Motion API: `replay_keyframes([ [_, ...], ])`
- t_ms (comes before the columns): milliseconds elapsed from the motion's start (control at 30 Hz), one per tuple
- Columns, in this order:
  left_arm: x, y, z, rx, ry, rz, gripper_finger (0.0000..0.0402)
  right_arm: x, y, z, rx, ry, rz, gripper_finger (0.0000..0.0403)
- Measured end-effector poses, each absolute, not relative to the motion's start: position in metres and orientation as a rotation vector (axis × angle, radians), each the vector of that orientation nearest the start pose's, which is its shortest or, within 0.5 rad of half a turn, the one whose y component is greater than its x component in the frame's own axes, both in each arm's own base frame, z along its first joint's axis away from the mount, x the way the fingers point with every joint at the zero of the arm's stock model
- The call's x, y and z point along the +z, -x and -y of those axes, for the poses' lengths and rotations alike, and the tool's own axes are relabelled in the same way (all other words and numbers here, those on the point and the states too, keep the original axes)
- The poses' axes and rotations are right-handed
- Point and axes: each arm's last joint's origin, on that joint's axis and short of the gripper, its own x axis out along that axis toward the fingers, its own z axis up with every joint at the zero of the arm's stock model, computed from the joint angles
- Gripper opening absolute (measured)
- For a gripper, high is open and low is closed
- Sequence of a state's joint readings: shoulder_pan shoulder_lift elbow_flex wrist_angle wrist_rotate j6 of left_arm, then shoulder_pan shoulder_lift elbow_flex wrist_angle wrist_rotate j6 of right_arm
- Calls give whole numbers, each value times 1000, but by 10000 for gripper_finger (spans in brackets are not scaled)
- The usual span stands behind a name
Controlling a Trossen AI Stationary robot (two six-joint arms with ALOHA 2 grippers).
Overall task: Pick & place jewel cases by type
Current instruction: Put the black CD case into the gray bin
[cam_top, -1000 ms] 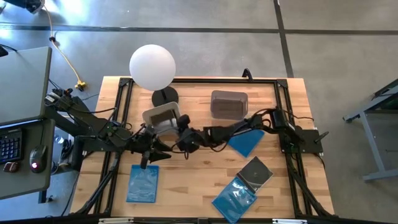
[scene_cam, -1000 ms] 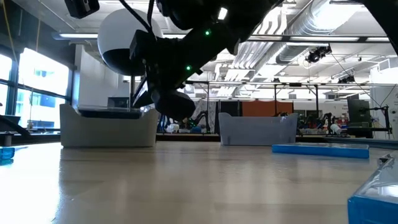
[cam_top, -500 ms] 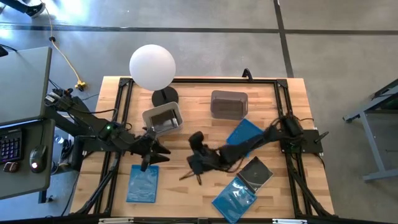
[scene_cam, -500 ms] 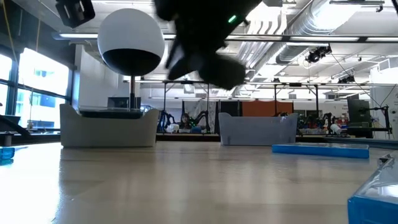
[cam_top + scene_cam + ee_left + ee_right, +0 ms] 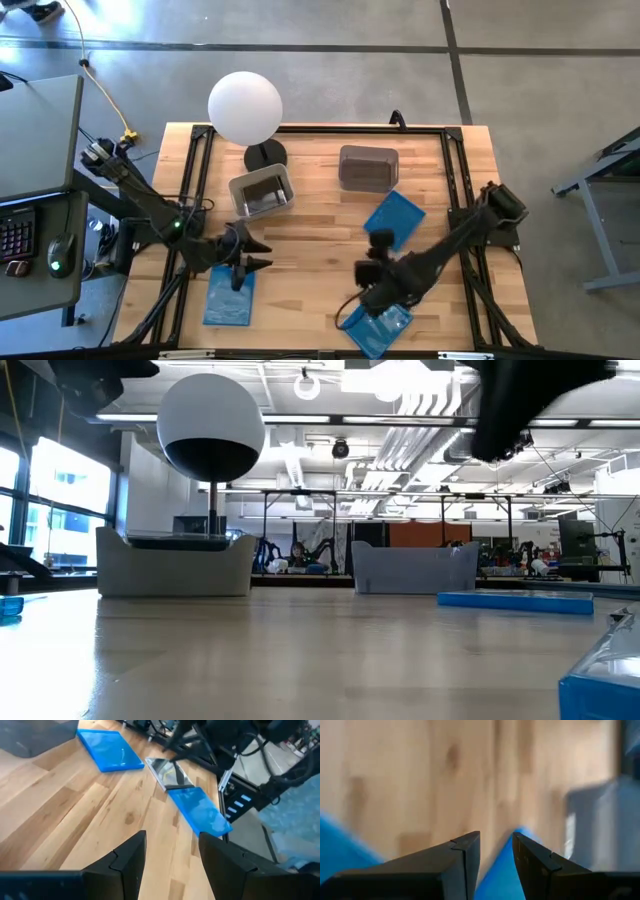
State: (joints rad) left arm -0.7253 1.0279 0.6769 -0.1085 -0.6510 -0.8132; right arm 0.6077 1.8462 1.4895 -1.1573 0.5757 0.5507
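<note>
Jewel cases still lie loose on the desk [image 5: 320,225], and you should read their layout before you command the next move. One blue jewel case [image 5: 229,296] rests flat near the front left edge. A second blue case [image 5: 393,219] lies flat right of centre, just in front of the dark tub [image 5: 368,167]. A third blue case [image 5: 380,320] sits at the front, partly under the right arm, and in the left wrist view a shiny reflective case [image 5: 169,771] lies touching it at one end. The two tubs stand at the back of the desk, so sorted cases can likely be dropped in without crossing the loose ones. The lighter tub [image 5: 261,191] appears to hold a dark case already, though its contents are hard to read.

The right tool [image 5: 357,300] hangs low near the front blue case, bare wood directly below the fingers. Its fingers stand a little apart with nothing between them; the right wrist view shows blue plastic through the gap. Judge this as an approach to grasp that case.

The left tool [image 5: 248,262] hovers just behind the front-left blue case, part open and empty, apart from the case. Treat the left arm as waiting.
</note>
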Motion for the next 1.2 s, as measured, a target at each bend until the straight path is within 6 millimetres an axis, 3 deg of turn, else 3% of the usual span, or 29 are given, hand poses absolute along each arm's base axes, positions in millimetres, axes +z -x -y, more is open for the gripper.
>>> replay_keyframes([
  [167,262,-170,133,88,504,-341,182,227,-264,-211,-239,259,-1294,108],
  [367,260,-169,132,92,489,-360,182,210,-220,-226,-207,139,-1266,108],
  [533,261,-169,131,102,495,-348,182,193,-187,-211,-250,15,-1150,108],
  [700,261,-170,131,126,517,-334,182,168,-166,-193,-185,-167,-1008,108],
  [833,261,-170,130,146,514,-321,182,147,-156,-176,-177,-164,-897,108],
  [1000,261,-170,129,165,514,-308,182,123,-149,-162,-125,-187,-901,108],
  [1200,261,-170,129,170,537,-305,182,116,-153,-153,-91,-104,-895,108],
])
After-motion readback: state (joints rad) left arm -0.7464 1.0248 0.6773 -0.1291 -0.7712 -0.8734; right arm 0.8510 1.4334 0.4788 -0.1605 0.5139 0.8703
